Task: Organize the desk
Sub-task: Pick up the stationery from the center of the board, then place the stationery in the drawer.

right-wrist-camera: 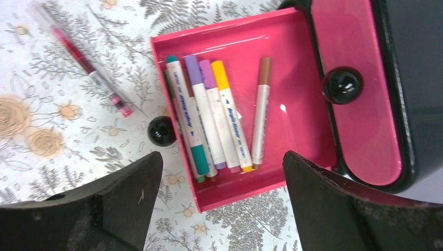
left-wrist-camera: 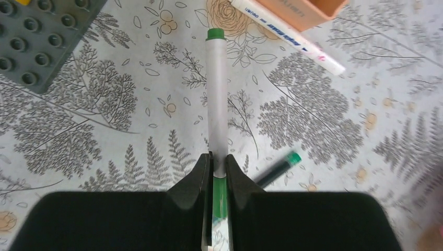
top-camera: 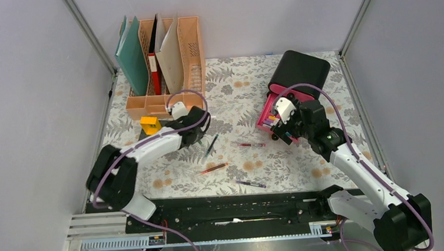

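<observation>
The desk (top-camera: 238,92) is covered in fern-print cloth. My left gripper (top-camera: 201,126) sits in front of the peach file rack (top-camera: 165,58). In the left wrist view it (left-wrist-camera: 219,166) is shut on a white marker with a green cap (left-wrist-camera: 217,94), which points away from me low over the cloth. My right gripper (top-camera: 281,128) is open and empty. In the right wrist view it (right-wrist-camera: 222,178) hovers over the near end of the open pink drawer (right-wrist-camera: 298,68), which holds several markers (right-wrist-camera: 209,120).
The black-and-pink drawer box (top-camera: 297,73) stands at the back right. Loose pens lie mid-desk: green (top-camera: 211,145), red (top-camera: 250,144), red (top-camera: 214,168), purple (top-camera: 251,184). A yellow block on a grey baseplate (top-camera: 150,125) sits by the rack. A white marker (left-wrist-camera: 292,39) lies against the rack.
</observation>
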Motion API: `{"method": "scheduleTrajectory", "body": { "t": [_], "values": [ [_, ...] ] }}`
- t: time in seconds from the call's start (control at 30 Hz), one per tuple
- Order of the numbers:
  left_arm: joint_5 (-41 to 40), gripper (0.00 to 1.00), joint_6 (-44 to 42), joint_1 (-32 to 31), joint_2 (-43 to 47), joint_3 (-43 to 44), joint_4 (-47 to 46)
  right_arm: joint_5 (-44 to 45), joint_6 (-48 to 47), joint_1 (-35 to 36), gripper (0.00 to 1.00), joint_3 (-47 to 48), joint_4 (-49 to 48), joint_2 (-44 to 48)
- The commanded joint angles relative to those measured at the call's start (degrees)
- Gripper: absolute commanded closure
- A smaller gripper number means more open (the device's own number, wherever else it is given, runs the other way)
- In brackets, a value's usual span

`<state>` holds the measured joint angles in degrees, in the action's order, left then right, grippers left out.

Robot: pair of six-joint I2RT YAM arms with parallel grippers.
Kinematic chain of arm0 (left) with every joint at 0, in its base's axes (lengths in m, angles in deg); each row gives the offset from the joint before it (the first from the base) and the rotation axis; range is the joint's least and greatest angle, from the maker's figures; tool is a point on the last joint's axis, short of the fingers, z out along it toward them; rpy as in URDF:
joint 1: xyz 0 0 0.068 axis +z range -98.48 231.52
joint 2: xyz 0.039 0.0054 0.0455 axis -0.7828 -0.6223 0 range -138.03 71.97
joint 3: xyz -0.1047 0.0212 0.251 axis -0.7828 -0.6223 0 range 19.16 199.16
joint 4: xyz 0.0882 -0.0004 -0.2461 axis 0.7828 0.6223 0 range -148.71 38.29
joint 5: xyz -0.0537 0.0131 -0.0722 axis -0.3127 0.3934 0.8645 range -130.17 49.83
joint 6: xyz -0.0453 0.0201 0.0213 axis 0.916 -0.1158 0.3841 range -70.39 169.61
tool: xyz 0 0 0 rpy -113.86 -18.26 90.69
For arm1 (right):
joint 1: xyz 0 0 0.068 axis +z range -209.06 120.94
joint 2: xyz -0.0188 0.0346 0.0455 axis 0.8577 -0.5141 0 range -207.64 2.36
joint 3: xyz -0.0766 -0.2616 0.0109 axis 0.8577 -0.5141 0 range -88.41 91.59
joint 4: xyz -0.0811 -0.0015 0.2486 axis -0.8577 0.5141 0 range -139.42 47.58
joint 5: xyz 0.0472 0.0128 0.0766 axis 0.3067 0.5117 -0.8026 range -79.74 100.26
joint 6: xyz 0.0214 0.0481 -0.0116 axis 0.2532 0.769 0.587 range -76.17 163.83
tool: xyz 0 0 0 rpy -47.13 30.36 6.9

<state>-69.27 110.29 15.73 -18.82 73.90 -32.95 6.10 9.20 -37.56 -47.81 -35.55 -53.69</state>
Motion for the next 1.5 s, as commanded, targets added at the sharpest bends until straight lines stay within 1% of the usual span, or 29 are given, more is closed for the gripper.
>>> {"method": "scheduleTrajectory", "body": {
  "t": [0.0, 0.13, 0.33, 0.47, 0.57, 0.63, 0.7, 0.87, 1.03, 1.13, 1.17, 1.3, 1.37, 1.47],
  "values": [
    [3.1, 1.0, -2.2, -0.1, 10.1, -4.7, -4.7, -7.4, -0.2, 0.2, 0.08, 2.1, 2.3, 1.7],
    [9.1, 1.0, -4.2, -0.3, 20.3, -13.2, -12.6, -14.4, 0.5, 0.2, 0.06, 3.0, 4.6, 2.7],
    [21.4, 1.0, -6.0, -0.6, 37.0, -27.2, -33.9, -19.3, 1.8, 0.1, 0.0, 3.7, 5.9, 4.0],
    [27.4, 1.0, -6.1, -1.2, 42.3, -32.9, -45.0, -24.0, 3.1, 0.1, 0.0, 4.6, 7.2, 4.2],
    [32.6, 1.0, -5.6, -2.0, 44.2, -38.0, -59.6, -30.3, 4.4, 0.1, 0.0, 6.1, 9.6, 4.2],
    [34.8, 1.0, -4.7, -2.9, 44.2, -41.6, -70.0, -35.8, 5.8, 0.1, 0.0, 7.0, 10.9, 4.3],
    [35.2, 1.0, -4.9, -4.5, 43.5, -42.5, -76.6, -41.7, 7.3, 0.1, 0.0, 7.3, 11.3, 4.6],
    [31.3, 1.0, -8.0, -11.1, 40.0, -41.1, -83.1, -50.4, 11.5, 0.1, 0.0, 6.7, 9.4, 5.5],
    [26.0, 1.0, -12.7, -18.3, 34.4, -38.9, -88.9, -57.0, 19.8, -0.8, 0.0, 5.6, 4.3, 5.2],
    [24.1, 1.0, -14.4, -21.1, 30.9, -37.0, -90.3, -57.6, 29.3, -2.0, 0.0, 4.1, -1.8, 5.3],
    [23.7, 1.0, -14.7, -21.8, 29.8, -36.6, -91.1, -57.0, 34.0, -2.4, 0.0, 3.3, -4.7, 5.5],
    [22.2, 1.0, -14.8, -23.9, 25.1, -35.6, -95.3, -50.2, 51.7, -3.6, 0.0, -0.2, -17.2, 7.0],
    [21.9, 1.0, -14.7, -24.8, 22.6, -34.9, -97.0, -48.4, 56.6, -3.7, 0.0, -1.7, -20.9, 7.6],
    [21.5, 1.0, -14.4, -25.7, 19.6, -33.7, -98.6, -49.8, 61.3, -3.7, 0.0, -3.7, -26.3, 7.6]
  ]
}}
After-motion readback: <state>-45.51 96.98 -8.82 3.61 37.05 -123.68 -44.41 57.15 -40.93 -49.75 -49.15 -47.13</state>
